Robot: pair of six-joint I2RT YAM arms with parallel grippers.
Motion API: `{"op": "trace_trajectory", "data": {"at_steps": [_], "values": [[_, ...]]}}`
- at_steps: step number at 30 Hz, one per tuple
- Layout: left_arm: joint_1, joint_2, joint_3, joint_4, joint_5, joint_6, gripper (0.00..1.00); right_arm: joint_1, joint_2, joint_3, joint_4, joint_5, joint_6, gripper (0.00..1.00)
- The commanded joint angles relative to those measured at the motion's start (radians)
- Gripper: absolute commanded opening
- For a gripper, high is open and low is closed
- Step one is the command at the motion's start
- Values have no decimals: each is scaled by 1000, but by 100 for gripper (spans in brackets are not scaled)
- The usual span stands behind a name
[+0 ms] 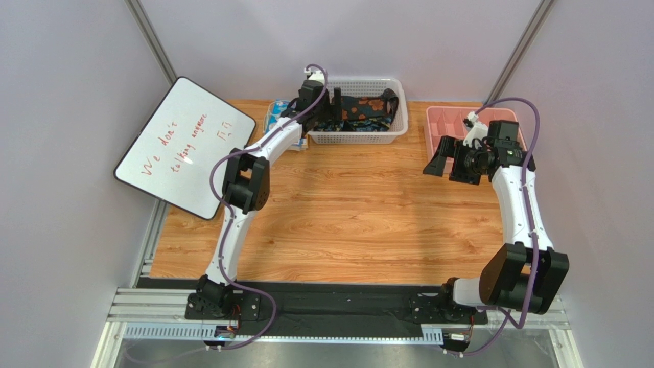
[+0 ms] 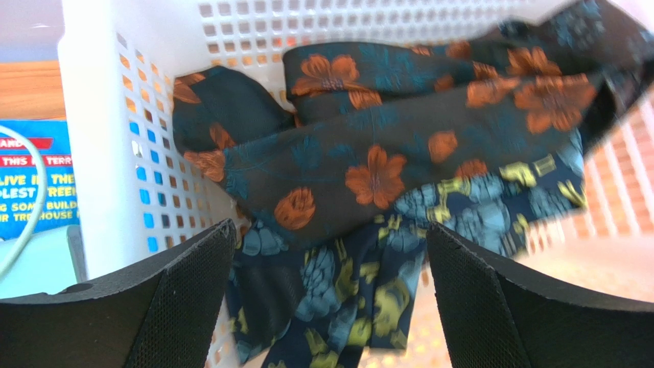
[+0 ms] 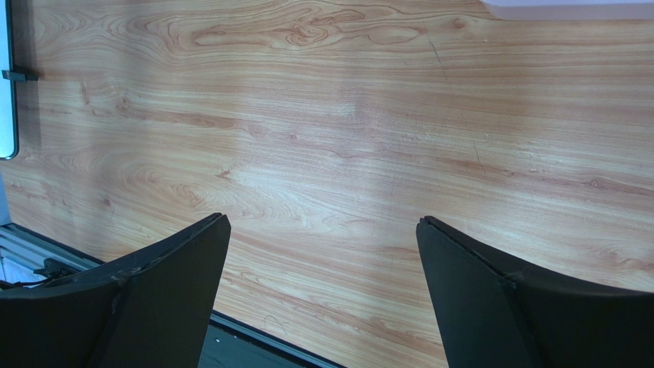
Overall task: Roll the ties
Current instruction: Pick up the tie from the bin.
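Note:
The ties point(image 1: 367, 108) lie heaped in a white perforated basket point(image 1: 359, 136) at the back of the table. In the left wrist view a dark tie with orange flowers point(image 2: 368, 165) lies over a navy tie with blue and yellow-green print point(image 2: 361, 284). My left gripper point(image 1: 331, 103) hangs over the basket's left end, open, its fingers point(image 2: 176, 299) standing either side of the navy tie without closing on it. My right gripper point(image 1: 443, 162) hovers open over bare wood point(image 3: 330, 153) in front of a pink tray, nothing between its fingers point(image 3: 165, 291).
A pink compartment tray point(image 1: 441, 130) stands at the back right. A blue-white printed packet point(image 1: 275, 116) lies left of the basket, also in the left wrist view point(image 2: 34, 184). A whiteboard point(image 1: 184, 146) with red writing leans at the left. A black strip runs along the near edge point(image 1: 338, 295).

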Motion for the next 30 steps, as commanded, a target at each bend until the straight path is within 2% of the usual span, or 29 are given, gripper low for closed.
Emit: {"op": "trace_trajectory", "data": {"at_steps": [1,9,17,22,30], "values": [[-7,38,75,21,-178,-70,97,-6,17,64,35,-15,26,100],[-18,121,156,44,-201,-119,97,-6,44,68,24,-4,22,100],[-47,105,190,-55,-284,-227,99,-7,66,88,18,-3,20,100],[-50,150,251,-101,-284,-298,100,-7,77,104,10,-1,23,100],[-45,176,242,-109,-275,-363,99,-10,78,124,-4,10,31,100]]}}
